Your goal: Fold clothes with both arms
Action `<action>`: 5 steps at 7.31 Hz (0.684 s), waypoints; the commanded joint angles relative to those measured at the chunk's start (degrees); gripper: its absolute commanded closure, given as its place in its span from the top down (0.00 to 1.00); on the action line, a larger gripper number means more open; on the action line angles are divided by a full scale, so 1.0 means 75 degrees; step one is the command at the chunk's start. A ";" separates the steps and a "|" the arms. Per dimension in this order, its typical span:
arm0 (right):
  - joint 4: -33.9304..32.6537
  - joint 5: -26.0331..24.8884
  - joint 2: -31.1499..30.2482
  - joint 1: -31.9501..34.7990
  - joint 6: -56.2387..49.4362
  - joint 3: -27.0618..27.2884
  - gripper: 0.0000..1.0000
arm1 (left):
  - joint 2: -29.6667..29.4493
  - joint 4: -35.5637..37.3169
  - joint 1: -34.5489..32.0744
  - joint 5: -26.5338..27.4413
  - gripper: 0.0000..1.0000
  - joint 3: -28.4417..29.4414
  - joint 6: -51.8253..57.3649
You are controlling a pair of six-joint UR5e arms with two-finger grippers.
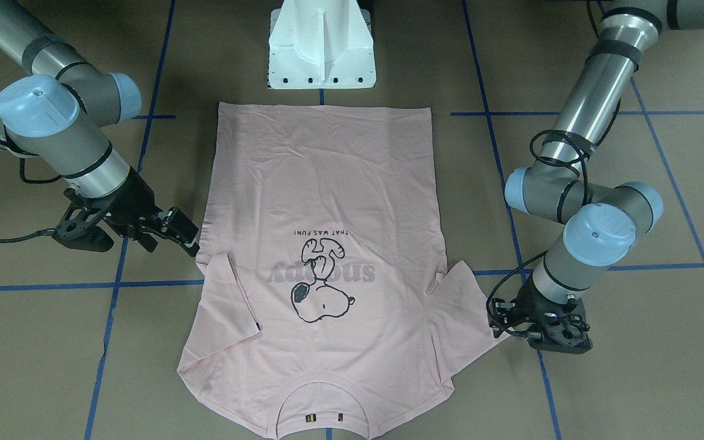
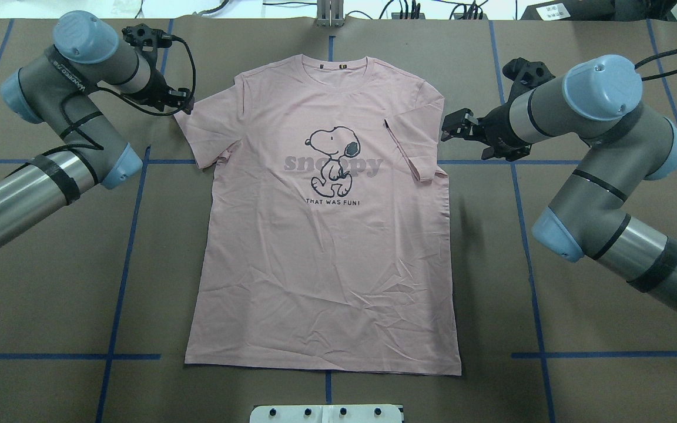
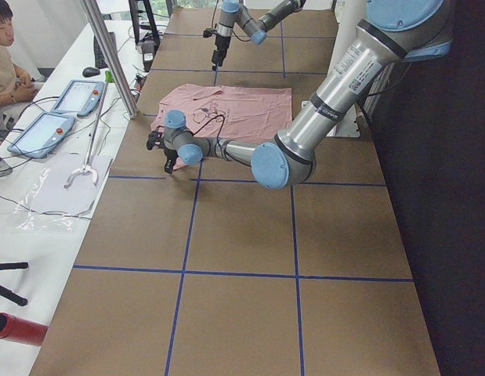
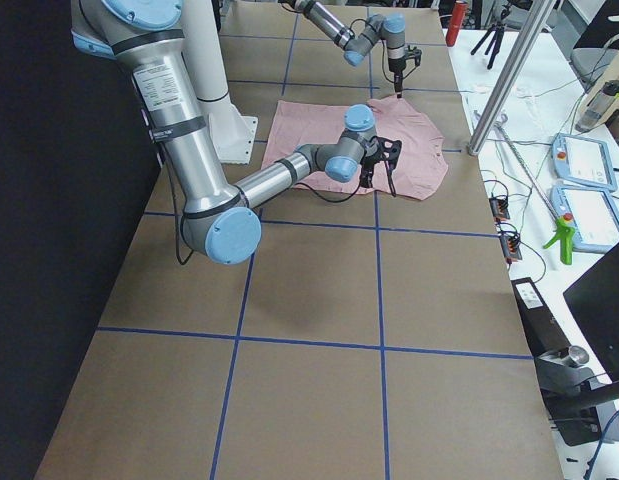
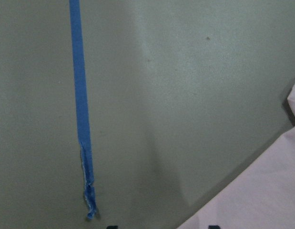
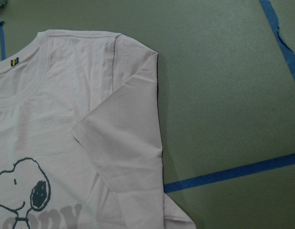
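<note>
Overhead, one pink T-shirt (image 2: 327,264) lies flat, print up, on the bench (image 2: 550,305) between two arms. The left arm (image 2: 62,141) is bent low with the left gripper (image 2: 184,101) at the tip of the outspread sleeve, and the right arm (image 2: 597,141) is elbowed inward with the right gripper (image 2: 451,126) spread, just outside the sleeve folded onto the chest. Facing the robot, the left gripper points down at that sleeve tip and the right gripper tilts toward the T-shirt's side edge; the left wrist view shows its two fingertips (image 5: 213,226) spread, sleeve cloth just ahead to one side.
</note>
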 commanded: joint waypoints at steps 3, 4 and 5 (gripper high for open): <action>0.0000 -0.0035 0.0043 -0.0066 0.0028 0.0005 1.00 | -0.0009 0.0066 -0.0013 -0.0080 0.00 -0.0319 -0.0035; 0.0000 -0.0035 0.0054 -0.0089 0.0040 0.0005 1.00 | 0.0003 0.0345 -0.0025 -0.0196 0.00 -0.0879 -0.0105; 0.0000 -0.0035 0.0054 -0.0101 0.0029 -0.0006 1.00 | -0.0043 0.0603 -0.0014 -0.0418 0.00 -0.1302 -0.0628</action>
